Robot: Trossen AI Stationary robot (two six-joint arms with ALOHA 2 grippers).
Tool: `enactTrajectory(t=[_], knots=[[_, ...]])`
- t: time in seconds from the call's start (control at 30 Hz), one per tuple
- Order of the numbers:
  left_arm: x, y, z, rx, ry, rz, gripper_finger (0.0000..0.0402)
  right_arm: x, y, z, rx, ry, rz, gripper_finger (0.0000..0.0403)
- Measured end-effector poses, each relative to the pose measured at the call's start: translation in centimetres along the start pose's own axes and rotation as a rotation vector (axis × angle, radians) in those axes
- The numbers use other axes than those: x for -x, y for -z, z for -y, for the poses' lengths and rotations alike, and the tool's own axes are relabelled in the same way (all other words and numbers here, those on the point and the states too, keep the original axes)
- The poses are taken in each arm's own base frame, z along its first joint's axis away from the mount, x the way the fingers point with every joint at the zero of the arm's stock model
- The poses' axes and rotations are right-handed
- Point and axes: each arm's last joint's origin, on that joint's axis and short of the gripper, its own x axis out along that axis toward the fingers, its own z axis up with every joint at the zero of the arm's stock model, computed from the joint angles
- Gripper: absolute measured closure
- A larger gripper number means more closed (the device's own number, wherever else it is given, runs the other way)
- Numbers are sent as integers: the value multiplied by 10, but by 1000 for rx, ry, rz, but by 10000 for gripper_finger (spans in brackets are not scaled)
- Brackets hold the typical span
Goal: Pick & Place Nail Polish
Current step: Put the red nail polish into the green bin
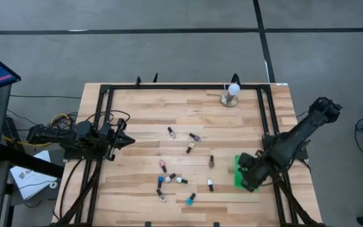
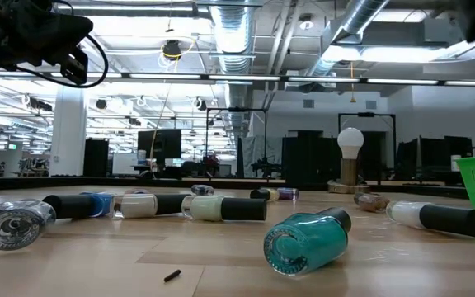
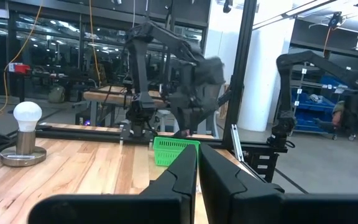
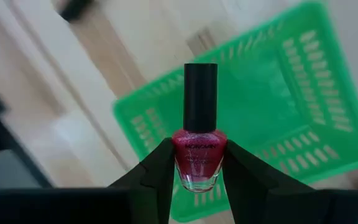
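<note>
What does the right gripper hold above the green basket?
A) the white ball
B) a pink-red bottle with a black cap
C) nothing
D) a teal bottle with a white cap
B: in the right wrist view the right gripper clamps a pink-red bottle with a black cap over the green basket.

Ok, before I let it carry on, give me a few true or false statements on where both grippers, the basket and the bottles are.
1. The right gripper holds a red bottle by its body. True.
2. That bottle has a white cap. False: the cap is black.
3. The green basket lies beneath the held bottle. True.
4. The left gripper is over the basket. False: it waits at the table's left edge, shut.
5. The teal bottle stands upright. False: it lies on its side.
</note>
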Motion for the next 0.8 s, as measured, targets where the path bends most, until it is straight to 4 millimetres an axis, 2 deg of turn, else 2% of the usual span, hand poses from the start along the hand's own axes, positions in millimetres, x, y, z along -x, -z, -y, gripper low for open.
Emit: enactTrajectory(t=[0.2,0.43,0.57,0.8], knots=[[0,0,0,0,0,0,389,-32,13,-14,67,121,-91,288],[0,0,0,0,0,1,389,-60,14,-23,168,183,-148,287],[0,0,0,0,0,3,389,-65,11,-24,191,184,-158,277],[0,0,0,0,0,6,389,-62,7,-23,189,172,-155,261]])
